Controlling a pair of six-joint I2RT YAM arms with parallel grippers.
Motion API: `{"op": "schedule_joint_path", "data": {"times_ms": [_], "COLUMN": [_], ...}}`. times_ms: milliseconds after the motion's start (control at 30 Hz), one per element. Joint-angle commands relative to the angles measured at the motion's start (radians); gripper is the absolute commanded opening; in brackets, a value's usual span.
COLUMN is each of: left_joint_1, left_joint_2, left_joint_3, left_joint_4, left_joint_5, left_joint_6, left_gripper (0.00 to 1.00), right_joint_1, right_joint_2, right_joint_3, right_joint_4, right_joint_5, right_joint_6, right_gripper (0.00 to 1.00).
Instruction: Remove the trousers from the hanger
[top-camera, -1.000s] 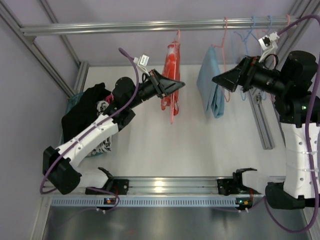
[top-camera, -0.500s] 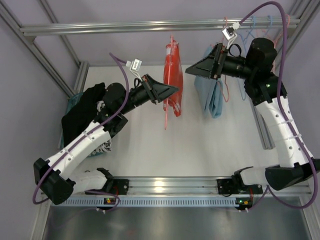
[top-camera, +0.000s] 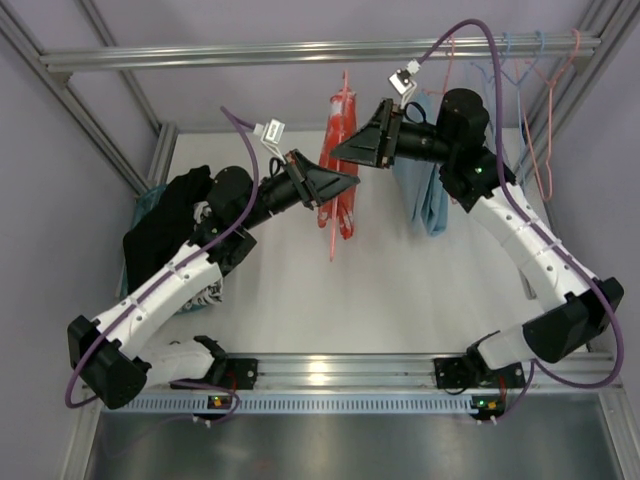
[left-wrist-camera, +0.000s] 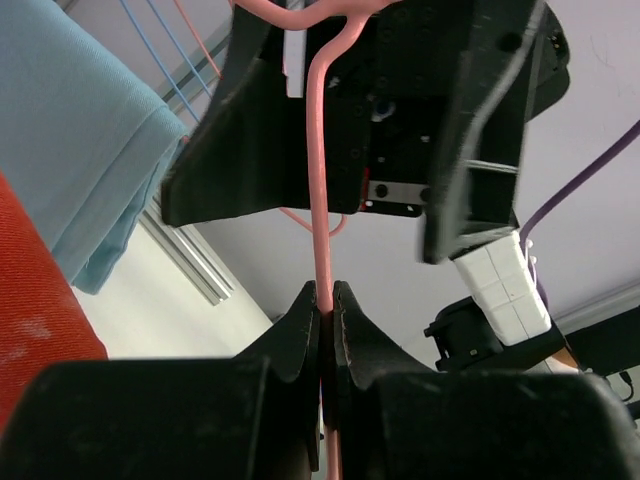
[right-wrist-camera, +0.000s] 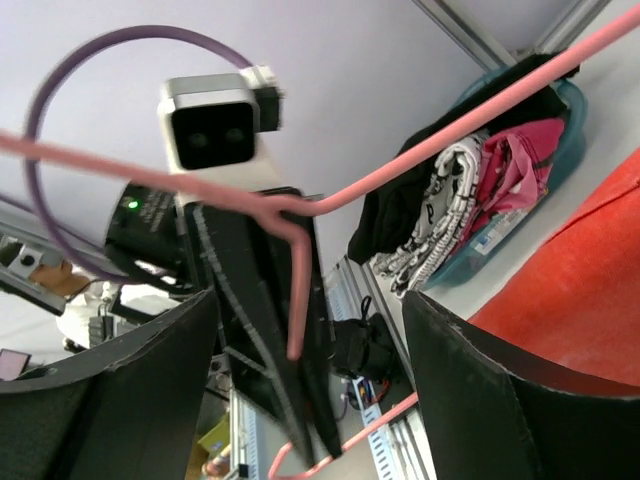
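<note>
The orange-red trousers (top-camera: 338, 118) hang folded over a pink hanger (top-camera: 332, 243) below the top rail. My left gripper (top-camera: 350, 181) is shut on the hanger's wire (left-wrist-camera: 323, 180), just below the hook. The trousers show at the left edge of the left wrist view (left-wrist-camera: 40, 310). My right gripper (top-camera: 340, 152) is open and close to the hanger's top, facing the left gripper. In the right wrist view the hanger wire (right-wrist-camera: 300, 290) and the left gripper (right-wrist-camera: 265, 340) lie between its spread fingers (right-wrist-camera: 520, 400); the trousers (right-wrist-camera: 590, 290) are at the right.
A light blue cloth (top-camera: 428, 185) hangs on another hanger to the right. Empty blue and pink hangers (top-camera: 545, 120) hang at the far right of the rail (top-camera: 250, 52). A teal bin (top-camera: 138, 212) at the left holds black and patterned clothes (top-camera: 165, 228).
My right arm has swung left from beside the blue cloth to the top of the pink hanger. My left gripper holds the hanger in nearly the same place.
</note>
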Motion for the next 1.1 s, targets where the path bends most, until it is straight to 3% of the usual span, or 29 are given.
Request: {"op": "schedule_joint_path", "data": {"times_ms": [0, 67, 167, 200, 267, 300, 400, 533, 567, 633, 667, 800, 900, 1067], "left_joint_1": [-0.008, -0.011, -0.018, -0.019, -0.022, -0.022, -0.022, -0.021, -0.021, -0.021, -0.021, -0.021, -0.019, -0.019], "left_joint_2": [-0.039, -0.046, -0.053, -0.057, -0.063, -0.069, -0.077, -0.120, -0.128, -0.163, -0.180, -0.278, -0.367, -0.517], "left_joint_3": [0.024, 0.018, -0.002, -0.014, -0.026, -0.035, -0.048, -0.060, -0.066, -0.078, -0.084, -0.100, -0.152, -0.317], "left_joint_4": [0.243, 0.242, 0.243, 0.243, 0.243, 0.243, 0.243, 0.171, 0.157, 0.121, 0.085, -0.066, -0.163, -0.280], "left_joint_5": [0.018, 0.029, 0.045, 0.048, 0.051, 0.052, 0.055, 0.040, 0.037, 0.025, 0.026, -0.177, -0.241, -0.238], "left_joint_6": [0.063, 0.069, 0.090, 0.098, 0.119, 0.136, 0.193, 0.282, 0.302, 0.381, 0.423, 0.726, 0.924, 1.183], "left_gripper": [0.00, 0.00, 0.00, 0.00, 0.00, 0.00, 0.00, 0.07, 0.18, 0.29, 0.49, 0.69, 0.77, 0.79], "right_joint_1": [0.030, 0.041, 0.056, 0.061, 0.084, 0.091, 0.117, 0.119, 0.119, 0.119, 0.117, 0.108, 0.102, 0.102], "right_joint_2": [0.043, 0.075, 0.109, 0.115, 0.123, 0.126, 0.120, 0.098, 0.095, 0.086, 0.084, 0.075, 0.071, 0.069], "right_joint_3": [0.037, 0.064, 0.097, 0.105, 0.105, 0.102, 0.097, 0.094, 0.093, 0.094, 0.100, 0.122, 0.130, 0.162], "right_joint_4": [0.114, 0.120, 0.129, 0.156, 0.172, 0.180, 0.168, 0.141, 0.141, 0.141, 0.141, 0.141, 0.141, 0.141], "right_joint_5": [0.029, 0.029, 0.027, 0.027, 0.024, 0.021, 0.017, 0.029, 0.032, 0.032, 0.032, 0.038, 0.038, 0.040], "right_joint_6": [0.045, 0.048, 0.063, 0.073, 0.077, 0.077, 0.074, 0.085, 0.090, 0.097, 0.109, 0.139, 0.165, 0.194], "right_gripper": [0.71, 0.68, 0.53, 0.42, 0.30, 0.18, 0.00, 0.00, 0.00, 0.00, 0.00, 0.00, 0.00, 0.00]}}
